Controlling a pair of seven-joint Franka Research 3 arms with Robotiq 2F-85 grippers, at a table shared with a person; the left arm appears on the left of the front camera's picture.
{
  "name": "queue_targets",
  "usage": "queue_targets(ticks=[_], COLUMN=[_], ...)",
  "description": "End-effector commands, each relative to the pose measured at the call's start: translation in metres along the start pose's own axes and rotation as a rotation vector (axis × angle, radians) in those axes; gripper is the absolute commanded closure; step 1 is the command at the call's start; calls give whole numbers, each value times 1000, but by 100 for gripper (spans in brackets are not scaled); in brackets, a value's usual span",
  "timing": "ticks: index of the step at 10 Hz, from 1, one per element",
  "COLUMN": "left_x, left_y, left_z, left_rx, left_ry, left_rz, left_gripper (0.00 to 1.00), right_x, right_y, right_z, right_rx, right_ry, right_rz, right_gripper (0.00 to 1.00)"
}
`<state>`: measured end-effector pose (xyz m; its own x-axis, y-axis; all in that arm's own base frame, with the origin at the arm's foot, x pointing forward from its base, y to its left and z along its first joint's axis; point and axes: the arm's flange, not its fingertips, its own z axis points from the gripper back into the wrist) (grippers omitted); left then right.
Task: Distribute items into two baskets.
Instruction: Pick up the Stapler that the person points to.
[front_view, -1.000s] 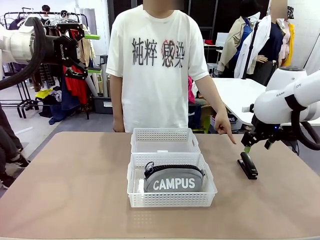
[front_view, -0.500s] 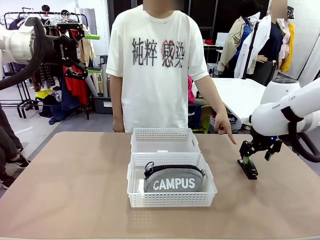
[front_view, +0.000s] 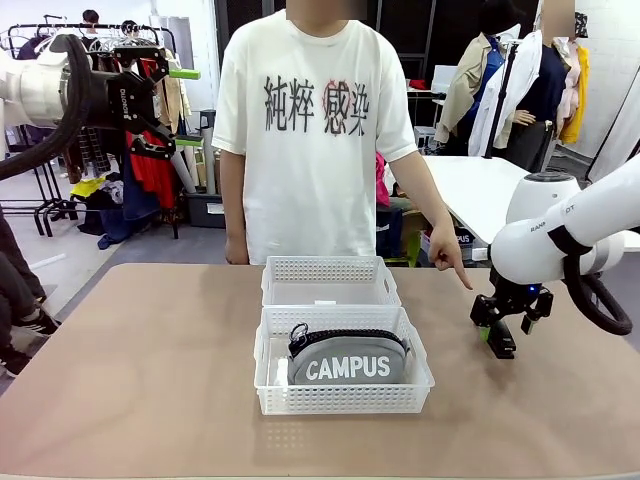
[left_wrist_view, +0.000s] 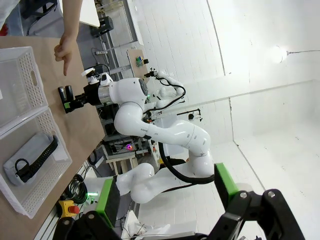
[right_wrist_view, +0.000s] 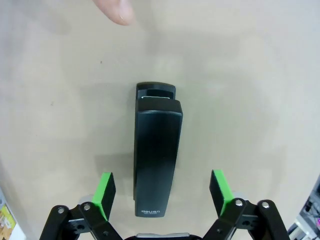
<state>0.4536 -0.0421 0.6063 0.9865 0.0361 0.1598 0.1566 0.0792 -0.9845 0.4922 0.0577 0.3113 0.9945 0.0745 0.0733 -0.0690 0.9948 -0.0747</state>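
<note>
The stapler (right_wrist_view: 156, 160) lies mid-frame on the table (right_wrist_view: 250, 100), between the spread jaws of the right gripper (right_wrist_view: 163, 191), untouched; stiff, smooth and probably dense, it is best pinched across its long sides at mid-body.

Black stapler (right_wrist_view: 157, 155), grey pouch (front_view: 347, 364)
</note>
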Motion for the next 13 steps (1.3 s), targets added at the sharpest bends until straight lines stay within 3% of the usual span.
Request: queue_targets(ticks=[1,4,9,13], left_x=[0,0,0,0], left_y=[-3,-3,-3,-3], left_z=[0,0,0,0], left_rx=[-16,-16,-16,-16], left_ry=[-4,-4,-4,-4], left_rz=[6,6,6,6], left_gripper=[0,0,0,0], right_x=[10,12,17,20], right_y=[5,5,5,20], right_z=[6,8,27,99], right_rx=[-10,-2,32,62], right_ry=[5,8,34,115], right_rz=[-36,-56,-55,-52], right_gripper=[39,99,100,100])
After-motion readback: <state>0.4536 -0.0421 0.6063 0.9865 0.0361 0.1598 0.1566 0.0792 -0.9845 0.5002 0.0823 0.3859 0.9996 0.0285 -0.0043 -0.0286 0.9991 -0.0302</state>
